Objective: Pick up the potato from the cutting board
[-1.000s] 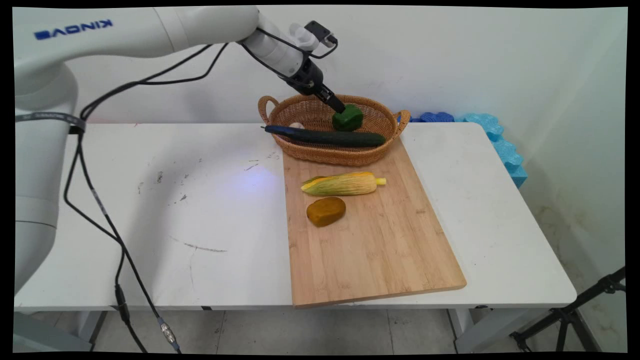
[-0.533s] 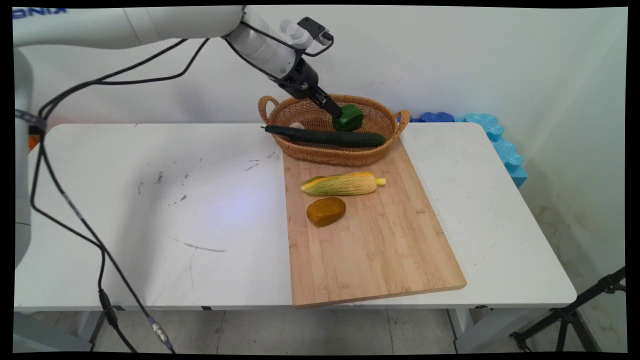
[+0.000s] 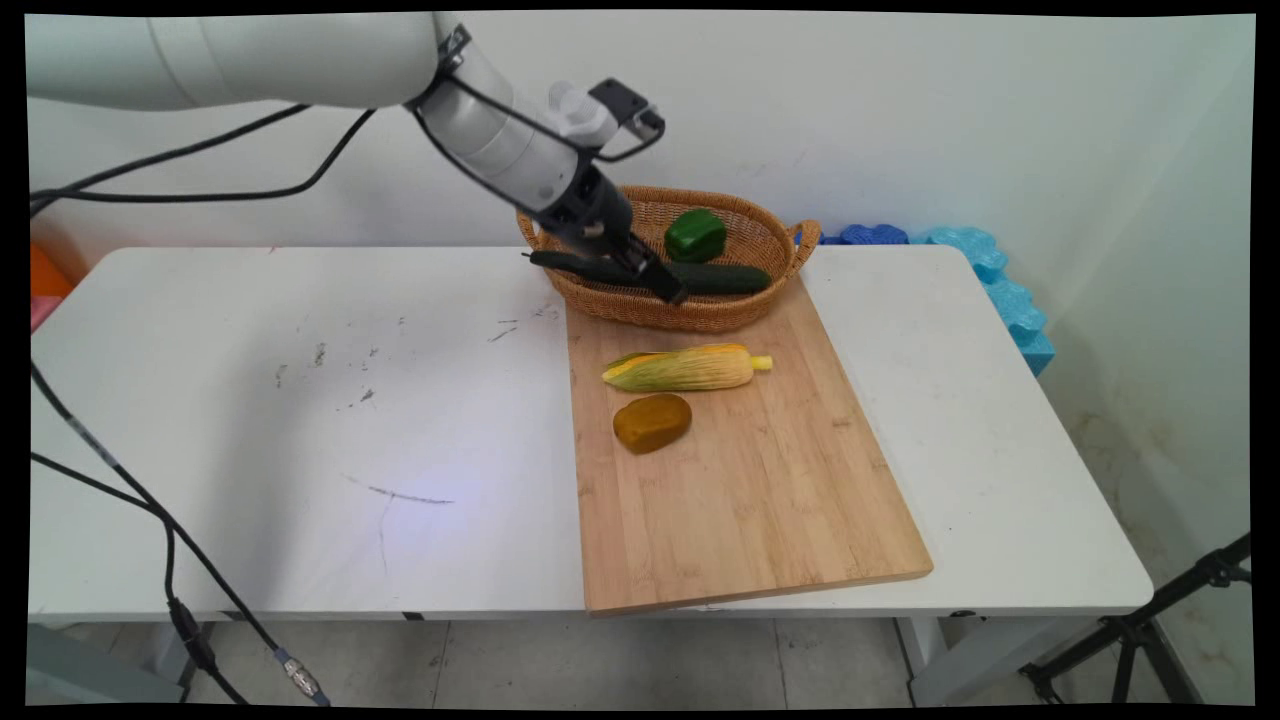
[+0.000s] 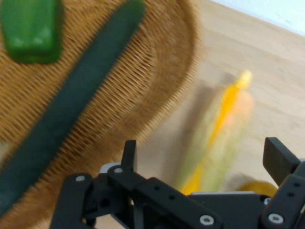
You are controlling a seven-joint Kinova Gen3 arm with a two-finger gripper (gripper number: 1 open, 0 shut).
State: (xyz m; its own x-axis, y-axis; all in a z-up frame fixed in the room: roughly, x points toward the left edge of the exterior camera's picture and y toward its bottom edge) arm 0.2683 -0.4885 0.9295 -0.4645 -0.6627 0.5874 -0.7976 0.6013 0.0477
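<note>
Empty and spread wide, the claw (image 3: 668, 287) slants down from the upper left on its white arm (image 3: 500, 150) over the basket's (image 3: 640, 308) near rim, just above the cucumber (image 3: 720, 278) lying beside the green pepper (image 3: 696, 235), with corn (image 3: 685, 368) on the wooden board (image 3: 750, 500) on the white table (image 3: 300, 420).

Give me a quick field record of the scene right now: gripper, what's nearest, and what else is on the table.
gripper: gripper open, empty, over the basket's near rim
nearest: cucumber lying across the wicker basket
also in basket: green pepper
on cutting board: corn cob, brown lump just in front of it
surface: white table
</note>
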